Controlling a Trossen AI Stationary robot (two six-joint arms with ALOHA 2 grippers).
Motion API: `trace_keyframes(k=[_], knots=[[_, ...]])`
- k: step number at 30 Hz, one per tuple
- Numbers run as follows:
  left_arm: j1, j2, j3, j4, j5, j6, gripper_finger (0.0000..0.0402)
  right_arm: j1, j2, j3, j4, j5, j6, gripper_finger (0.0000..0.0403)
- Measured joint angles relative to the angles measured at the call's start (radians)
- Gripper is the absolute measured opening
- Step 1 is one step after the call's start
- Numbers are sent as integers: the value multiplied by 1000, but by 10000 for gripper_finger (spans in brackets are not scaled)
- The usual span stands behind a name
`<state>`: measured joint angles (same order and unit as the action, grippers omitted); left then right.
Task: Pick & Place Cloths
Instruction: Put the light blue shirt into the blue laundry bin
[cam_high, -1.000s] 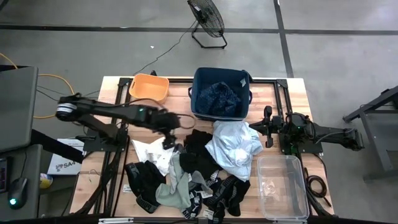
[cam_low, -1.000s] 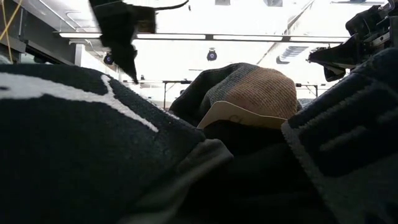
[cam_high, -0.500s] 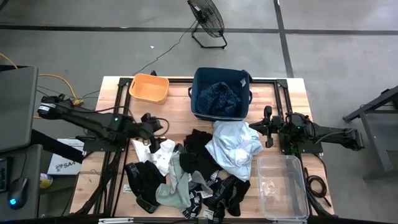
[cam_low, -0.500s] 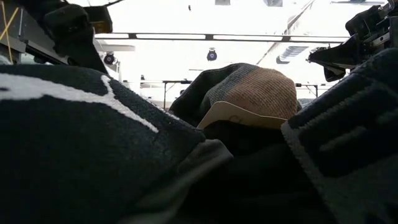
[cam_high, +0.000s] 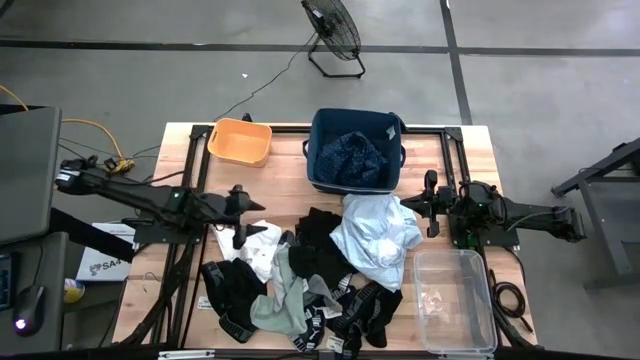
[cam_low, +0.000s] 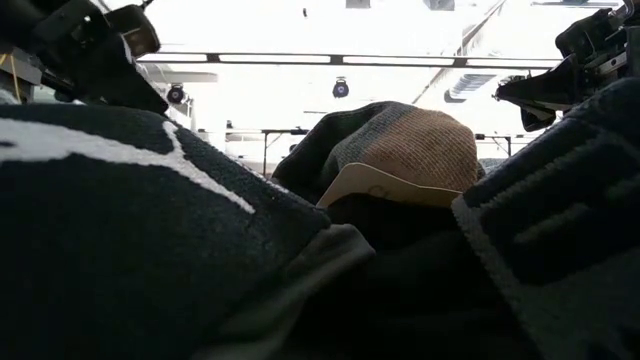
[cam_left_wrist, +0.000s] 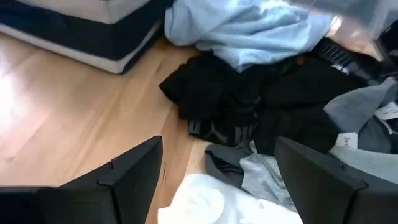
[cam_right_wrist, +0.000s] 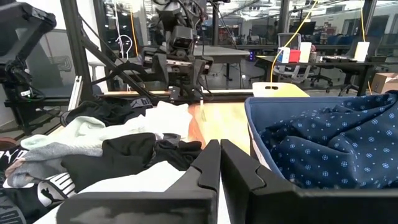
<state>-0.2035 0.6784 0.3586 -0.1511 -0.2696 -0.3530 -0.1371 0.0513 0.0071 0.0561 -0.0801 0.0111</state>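
One dark-blue patterned shirt (cam_high: 349, 156) already lies in the navy square fabric bin (cam_high: 322, 128); most cloths are heaped on the wooden counter (cam_high: 284, 172). Left claw (cam_high: 243, 214) hovers wide open and empty over a small white piece (cam_left_wrist: 202, 205), seemingly lined up to grab it. Right claw (cam_high: 432, 203) waits closed, empty, beside the pale blue-white shirt (cam_high: 375, 232).
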Motion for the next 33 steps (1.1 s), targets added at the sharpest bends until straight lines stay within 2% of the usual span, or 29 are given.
trace_keyframes(k=[7,15,24,33], knots=[[0,-159,-170,227,-3,80,305,0,0,0,0,0,0,4],[0,-307,-289,369,-6,252,305,0,0,0,0,0,0,4],[0,-417,-325,365,-30,352,305,0,0,0,0,0,0,4],[0,-456,-326,341,-83,402,305,0,0,0,0,0,0,4]])
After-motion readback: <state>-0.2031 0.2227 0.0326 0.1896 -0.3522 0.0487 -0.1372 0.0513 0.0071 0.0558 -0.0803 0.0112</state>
